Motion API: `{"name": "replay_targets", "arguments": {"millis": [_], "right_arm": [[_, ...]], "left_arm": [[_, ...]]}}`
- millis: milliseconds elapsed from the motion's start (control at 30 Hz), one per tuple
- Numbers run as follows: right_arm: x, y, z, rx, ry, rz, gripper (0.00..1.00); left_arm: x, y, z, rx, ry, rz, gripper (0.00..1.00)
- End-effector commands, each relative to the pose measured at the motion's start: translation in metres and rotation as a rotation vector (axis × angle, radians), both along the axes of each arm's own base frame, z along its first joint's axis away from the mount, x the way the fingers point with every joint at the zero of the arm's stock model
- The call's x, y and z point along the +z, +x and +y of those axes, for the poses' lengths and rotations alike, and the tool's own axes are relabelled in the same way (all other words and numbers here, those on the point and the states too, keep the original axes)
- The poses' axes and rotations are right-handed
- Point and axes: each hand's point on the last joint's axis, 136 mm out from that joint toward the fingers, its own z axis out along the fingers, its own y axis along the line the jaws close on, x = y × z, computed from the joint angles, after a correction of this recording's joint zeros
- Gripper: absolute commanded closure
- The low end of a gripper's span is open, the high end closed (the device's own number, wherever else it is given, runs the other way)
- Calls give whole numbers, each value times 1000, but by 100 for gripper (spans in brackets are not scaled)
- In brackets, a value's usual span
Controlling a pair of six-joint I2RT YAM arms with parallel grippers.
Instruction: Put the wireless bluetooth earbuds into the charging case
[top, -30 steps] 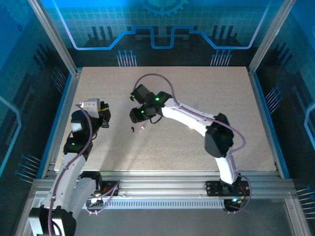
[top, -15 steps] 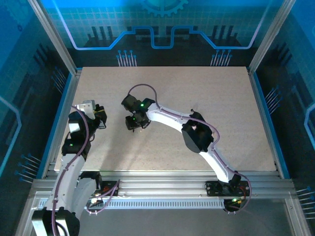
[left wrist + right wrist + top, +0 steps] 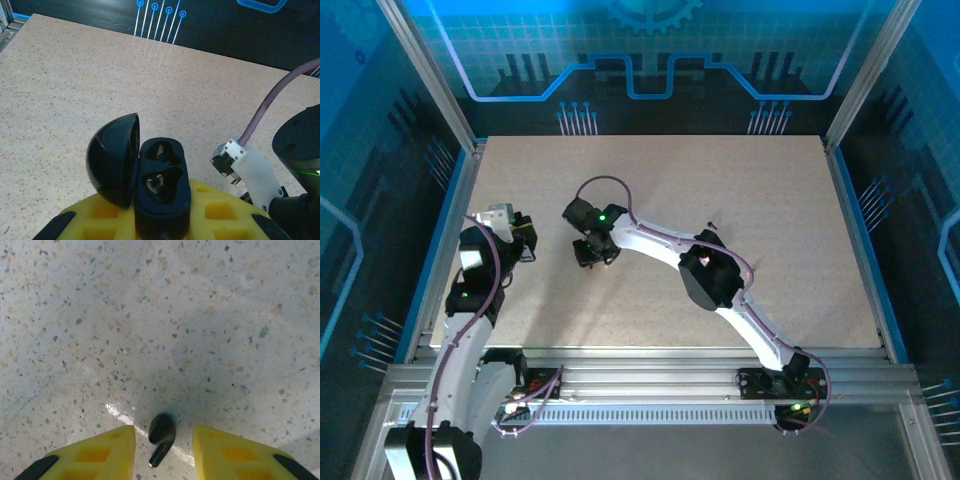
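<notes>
The charging case (image 3: 162, 197) is black, not pale, and stands with its round lid (image 3: 112, 160) swung open to the left. Both of its wells look empty. My left gripper (image 3: 161, 222) is shut on the case's lower body between yellow pads (image 3: 220, 215). From above, the left gripper (image 3: 525, 240) sits at the table's left side. One black earbud (image 3: 162, 430) lies on the speckled table. My right gripper (image 3: 163, 440) is open, one yellow fingertip (image 3: 117, 442) on each side of it with a gap. In the overhead view the right gripper (image 3: 595, 254) points down just right of the left one.
The right arm's wrist and cable (image 3: 295, 160) stand close to the right of the held case. A tiny dark object (image 3: 713, 221), too small to identify, lies by the right arm's elbow. Metal frame rails (image 3: 650, 375) run along the near edge.
The right arm has swung left and come down, so its fingers now straddle the earbud. The left gripper shifted slightly towards the near left and then held still with the case.
</notes>
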Motion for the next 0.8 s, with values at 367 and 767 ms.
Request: {"name": "replay_targets", "arguments": {"millis": [367,767], "right_arm": [[-22,-7,3,49,-88,-22,70],[-31,-11,-10,88,-213,-58,74]], "left_arm": [[5,0,1,7,-22,-26,82],[3,-1,2,7,-15,-12,83]]}}
